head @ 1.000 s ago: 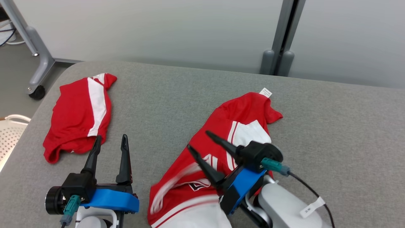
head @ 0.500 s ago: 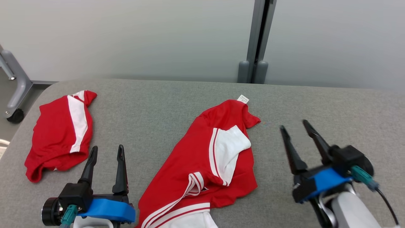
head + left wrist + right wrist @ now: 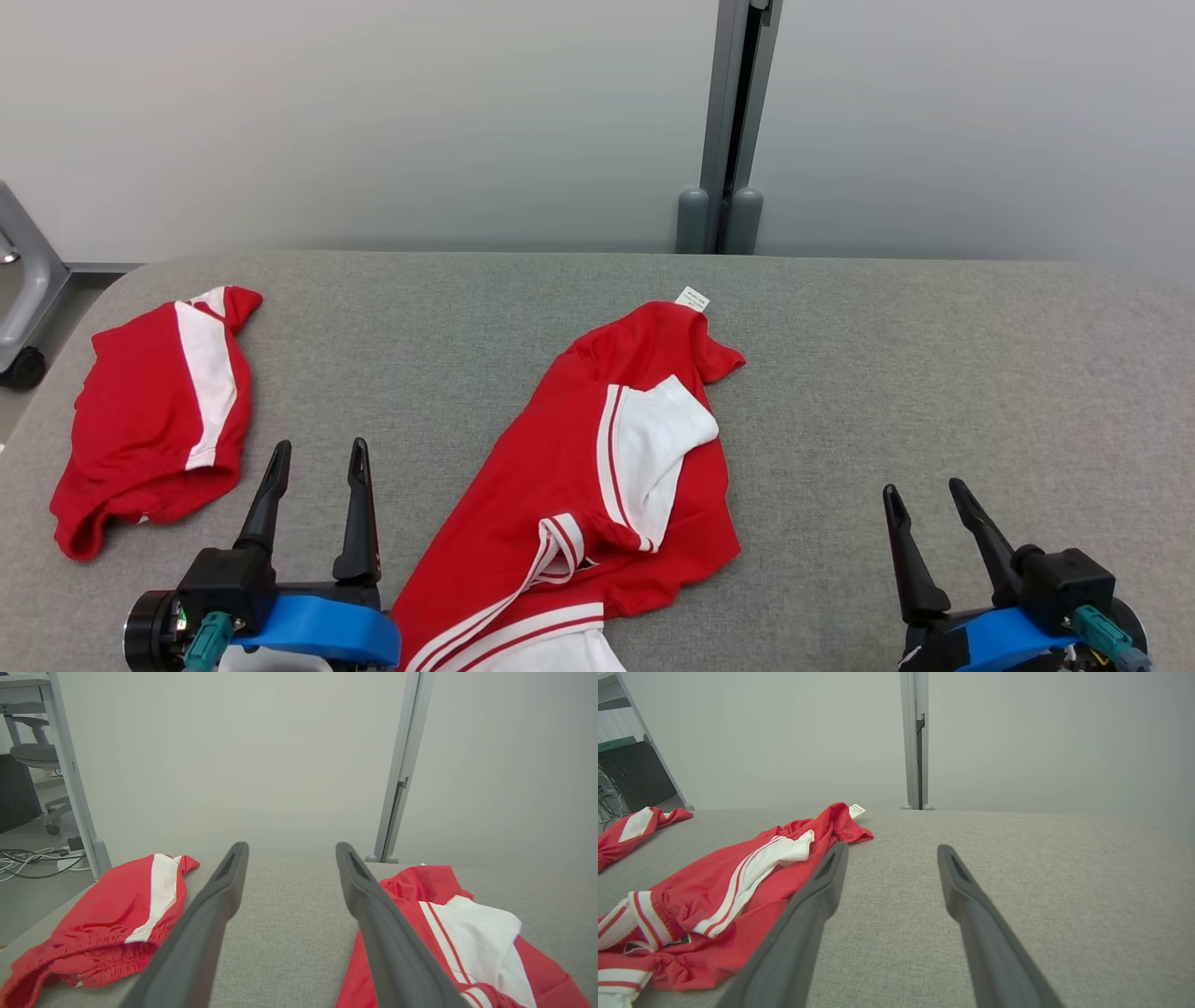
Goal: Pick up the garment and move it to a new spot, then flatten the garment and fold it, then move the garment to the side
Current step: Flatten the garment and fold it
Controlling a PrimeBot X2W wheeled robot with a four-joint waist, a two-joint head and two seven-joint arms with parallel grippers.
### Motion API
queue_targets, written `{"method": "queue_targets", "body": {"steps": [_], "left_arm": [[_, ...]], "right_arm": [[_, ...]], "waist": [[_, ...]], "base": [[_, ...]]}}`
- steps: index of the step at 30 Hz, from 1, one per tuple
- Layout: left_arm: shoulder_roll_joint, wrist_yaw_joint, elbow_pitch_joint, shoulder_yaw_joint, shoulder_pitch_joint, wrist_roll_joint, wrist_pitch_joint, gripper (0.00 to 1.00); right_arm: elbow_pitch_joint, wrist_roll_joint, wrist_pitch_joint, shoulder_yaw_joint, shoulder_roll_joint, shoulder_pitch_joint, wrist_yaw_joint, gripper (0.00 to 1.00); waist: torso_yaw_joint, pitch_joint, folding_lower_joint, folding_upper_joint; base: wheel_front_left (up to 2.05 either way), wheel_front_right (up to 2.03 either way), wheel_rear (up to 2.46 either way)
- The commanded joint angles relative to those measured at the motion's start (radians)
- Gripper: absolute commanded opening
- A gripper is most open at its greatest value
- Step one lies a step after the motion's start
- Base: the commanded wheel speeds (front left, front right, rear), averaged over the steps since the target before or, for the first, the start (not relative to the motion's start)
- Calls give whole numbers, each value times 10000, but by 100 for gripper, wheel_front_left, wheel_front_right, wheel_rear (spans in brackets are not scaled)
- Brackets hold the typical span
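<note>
The garment [image 3: 560, 485], a red jersey with white panels and stripes and a small white label at its far end, lies crumpled in the middle of the grey padded table [image 3: 934, 373]. Its near end runs off the bottom of the head view. My left gripper [image 3: 319, 446] stands open just left of it, touching nothing. My right gripper [image 3: 923, 487] is open over bare table, well to the right of the garment. The left wrist view has the garment [image 3: 420, 882] right of the open left gripper [image 3: 292, 847]. In the right wrist view the garment [image 3: 714, 882] lies left of the open right gripper [image 3: 893, 846].
A second red cloth with a white stripe [image 3: 140, 420] lies bunched at the table's left end. A grey partition wall with a post [image 3: 728, 121] stands behind the table. A wheeled metal leg [image 3: 23, 280] is on the floor at far left.
The head view has shifted. My right gripper swung from above the garment out to the right and back toward the near edge, staying open. The garment still lies crumpled. The left gripper stayed put.
</note>
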Motion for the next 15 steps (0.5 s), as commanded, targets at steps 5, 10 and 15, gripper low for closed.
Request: {"method": "queue_targets", "body": {"steps": [5,10,15], "left_arm": [[-3,-60,30,-57,-4,93,-27,100],[-3,-143,140,-620,-410,256,-27,100],[-1,-194,442,-1524,-907,472,-27,100]], "right_arm": [[25,-104,-11,35,103,-155,1,100],[40,-134,-12,93,133,-362,1,100],[44,-126,-13,128,150,-355,1,100]], "waist": [[-113,48,1,0],[-247,124,1,0],[-391,212,1,0]], "base": [[0,0,0],[0,0,0],[0,0,0]]}}
